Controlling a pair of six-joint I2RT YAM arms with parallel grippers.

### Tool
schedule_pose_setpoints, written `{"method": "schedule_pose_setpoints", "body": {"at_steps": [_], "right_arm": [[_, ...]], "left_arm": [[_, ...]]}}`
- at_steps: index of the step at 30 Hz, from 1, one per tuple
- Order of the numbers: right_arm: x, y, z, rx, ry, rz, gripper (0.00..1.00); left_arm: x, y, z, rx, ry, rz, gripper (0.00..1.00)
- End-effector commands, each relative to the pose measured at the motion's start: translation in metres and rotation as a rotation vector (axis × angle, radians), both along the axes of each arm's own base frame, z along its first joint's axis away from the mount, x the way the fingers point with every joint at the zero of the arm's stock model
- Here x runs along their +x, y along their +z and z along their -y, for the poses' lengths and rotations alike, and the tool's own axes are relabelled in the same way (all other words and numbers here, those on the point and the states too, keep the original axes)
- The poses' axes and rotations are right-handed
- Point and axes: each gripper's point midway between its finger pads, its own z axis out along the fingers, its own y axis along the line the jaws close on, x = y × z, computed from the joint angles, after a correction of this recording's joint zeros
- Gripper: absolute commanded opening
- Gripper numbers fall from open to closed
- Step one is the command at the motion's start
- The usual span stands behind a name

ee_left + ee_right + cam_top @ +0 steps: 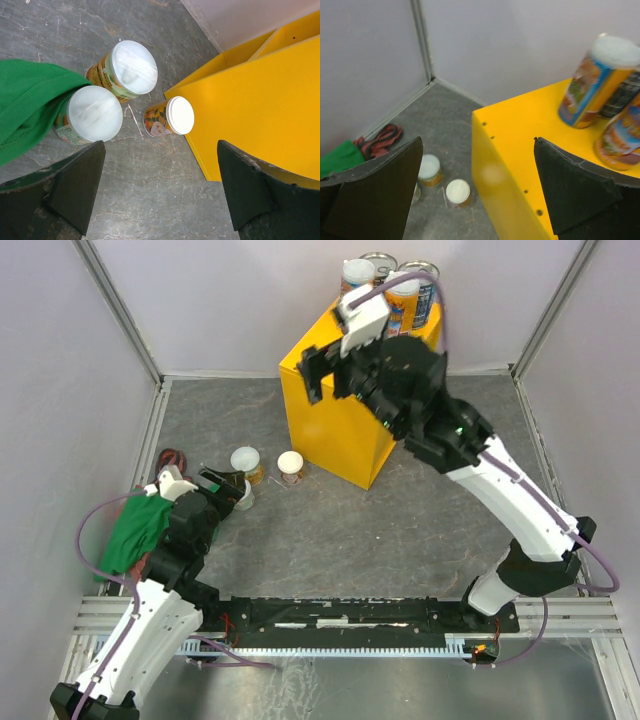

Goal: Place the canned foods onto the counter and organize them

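Hovering low beside the small cans, left tool spread empty; right tool spread above the counter.

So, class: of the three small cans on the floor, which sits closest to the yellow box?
The white-lidded can, beside the box; the other two have wider, frosted lids.

I see four cans on top of the counter. Left of it, three more cans stand on the floor, and the cloth touches one.
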Motion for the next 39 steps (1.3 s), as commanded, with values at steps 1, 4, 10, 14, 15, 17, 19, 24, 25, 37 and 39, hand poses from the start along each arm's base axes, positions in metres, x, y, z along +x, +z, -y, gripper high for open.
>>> {"method": "schedule_pose_setpoints", "body": {"at_steps": [1,4,10,14,15,17,19,24,25,37,39], "right_arm": [[-0.023,-0.037,-0.031,-0.064,0.037,-0.017,1.0],[-0.038,-0.08,-0.058,-0.046,0.098,-0.093,1.0],[-0.05,-0.187,-0.085,-0.064,0.15,-0.281,1.0],[-0.045,-0.26,-0.092,-0.134,0.124,-0.355,0.99],[-0.043,-0.277,-0.093,-0.163,0.114,-0.371,0.99],[-0.04,-0.31,-0.096,-0.226,0.096,-0.412,0.99],[-0.039,-0.341,-0.1,-0.281,0.081,-0.458,0.99],[-0.036,-0.382,-0.109,-0.311,0.072,-0.527,0.99],[-0.035,-0.386,-0.113,-0.298,0.08,-0.536,0.99],[-0.007,-0.43,-0.108,-0.301,0.008,-0.618,0.99],[-0.001,-0.433,-0.107,-0.294,0.003,-0.62,0.99]], "left_arm": [[-0.001,0.006,-0.002,-0.003,0.004,0.03,0.98],[-0.004,0.005,-0.005,-0.009,0.018,0.029,0.98],[-0.007,0.004,-0.009,-0.007,0.031,0.032,0.98],[-0.008,0.005,-0.009,-0.01,0.033,0.036,0.97],[-0.008,0.004,-0.01,-0.009,0.033,0.035,0.98],[-0.009,0.005,-0.01,-0.009,0.034,0.036,0.98],[-0.01,0.005,-0.011,-0.008,0.037,0.038,0.98],[-0.012,0.008,-0.015,0.005,0.048,0.046,0.98],[-0.013,0.009,-0.015,0.009,0.047,0.046,0.98],[-0.018,0.016,-0.023,0.04,0.066,0.051,0.98],[-0.019,0.016,-0.023,0.037,0.064,0.052,0.98]]}}
